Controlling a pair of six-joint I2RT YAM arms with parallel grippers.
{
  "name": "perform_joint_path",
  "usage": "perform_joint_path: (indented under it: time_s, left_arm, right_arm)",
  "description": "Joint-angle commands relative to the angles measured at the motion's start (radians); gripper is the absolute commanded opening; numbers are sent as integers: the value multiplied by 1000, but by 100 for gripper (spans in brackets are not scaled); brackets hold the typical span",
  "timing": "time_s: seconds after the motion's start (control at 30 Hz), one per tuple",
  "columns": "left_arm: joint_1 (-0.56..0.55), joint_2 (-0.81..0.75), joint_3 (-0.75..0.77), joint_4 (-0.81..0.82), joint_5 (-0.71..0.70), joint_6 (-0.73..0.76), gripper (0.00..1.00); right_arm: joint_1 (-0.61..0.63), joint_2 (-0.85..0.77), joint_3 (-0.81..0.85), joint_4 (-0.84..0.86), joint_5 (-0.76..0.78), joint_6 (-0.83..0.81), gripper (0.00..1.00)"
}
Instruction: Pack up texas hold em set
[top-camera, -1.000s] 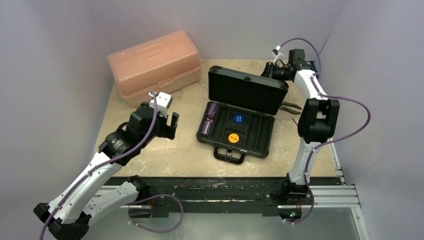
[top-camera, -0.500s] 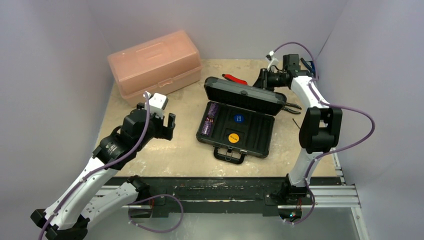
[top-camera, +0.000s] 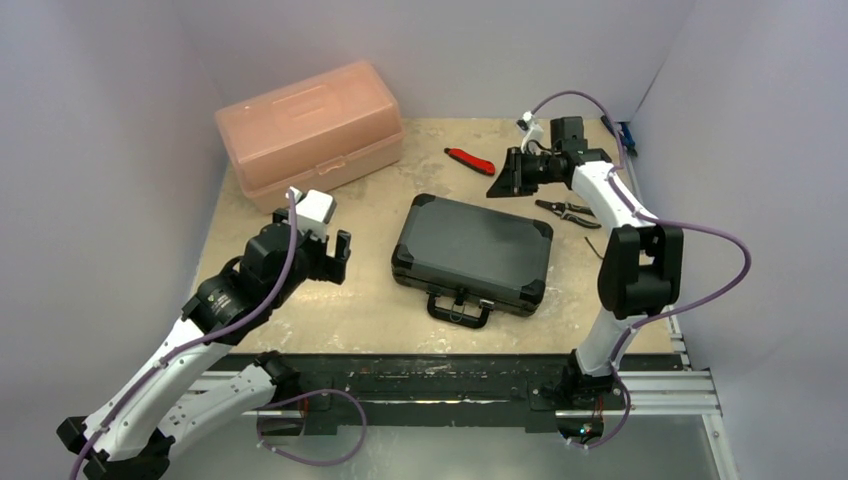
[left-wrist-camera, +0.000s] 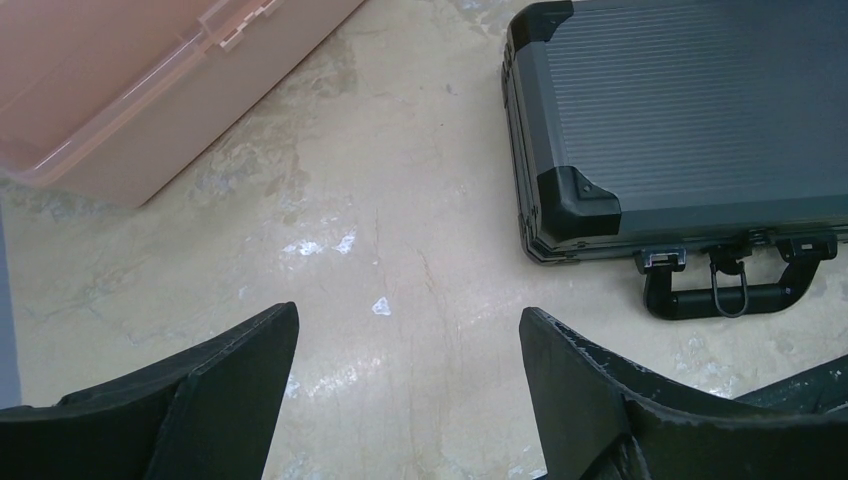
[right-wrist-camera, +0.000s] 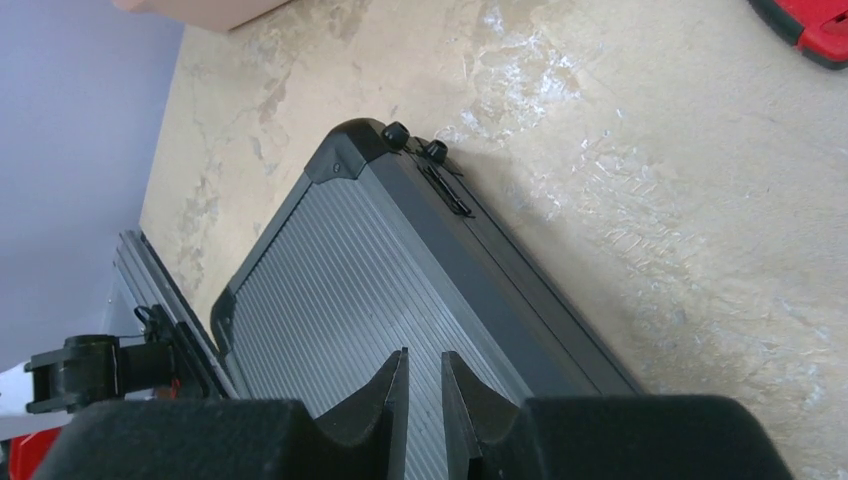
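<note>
The black briefcase (top-camera: 472, 252) lies flat on the table with its lid down and its handle (top-camera: 459, 310) toward the near edge. The purple chip stacks, red dice and orange disc are hidden inside it. My right gripper (top-camera: 506, 180) hovers just behind the case's back edge, its jaws nearly together and holding nothing. In the right wrist view it (right-wrist-camera: 424, 360) looks down on the ribbed lid (right-wrist-camera: 340, 300). My left gripper (top-camera: 340, 250) is open and empty, left of the case. In the left wrist view it (left-wrist-camera: 408, 320) is over bare table, with the case (left-wrist-camera: 690, 110) at the upper right.
A translucent pink plastic box (top-camera: 310, 125) stands at the back left, and its corner shows in the left wrist view (left-wrist-camera: 120, 90). A red-handled tool (top-camera: 470, 160) and black pliers (top-camera: 566, 210) lie behind and right of the case. Walls close in on three sides.
The briefcase lid has gone from upright and open to fully down. My right gripper moved toward the near edge with it. My left arm stayed almost still.
</note>
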Motion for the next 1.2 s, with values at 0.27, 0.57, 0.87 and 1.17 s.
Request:
perform_joint_path:
  time_s: [0.27,0.57,0.87,1.17]
  left_arm:
    - [-28,6,5,-3,-40,-16,81]
    - [-86,48,12,-12,-37,-51,82]
    - [-90,98,-20,-3,17,-215,84]
    - [-90,155,-172,47,131,-386,78]
  right_arm:
    - [32,-112,-41,53,135,66,36]
    - [40,-201,-105,32,405,262,82]
    - [113,-301,-156,-6,626,381,99]
    - [129,-344,-210,-56,769,423,81]
